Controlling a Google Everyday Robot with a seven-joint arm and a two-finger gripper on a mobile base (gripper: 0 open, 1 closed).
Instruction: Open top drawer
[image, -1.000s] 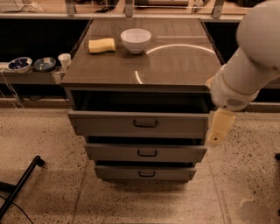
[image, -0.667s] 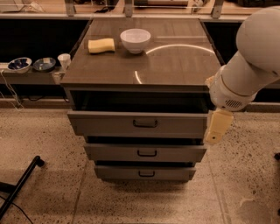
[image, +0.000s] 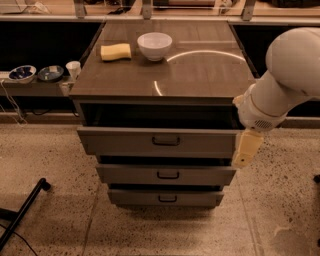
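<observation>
Since the earlier frame the arm has eased a little to the left, and the hand has come slightly left and down with it. The top drawer has not shifted.

The top drawer sits directly under the bench top. Its flat front stands forward of the carcass, with a dark gap showing between the front's upper edge and the bench top. Its small dark loop handle is at the centre of the front.

The hand hangs pointing down at the right end of that drawer front, overlapping the front's right edge in this view. It is well to the right of the handle and at about the same height. It is not on the handle. Whether it touches the drawer's edge cannot be told, but the hand is wide apart.

The two lower drawers lie beneath the top one, below and to the left of the hand.

On the bench top, at the back left, a yellow sponge lies just beside a white bowl, both well away from the hand.
</observation>
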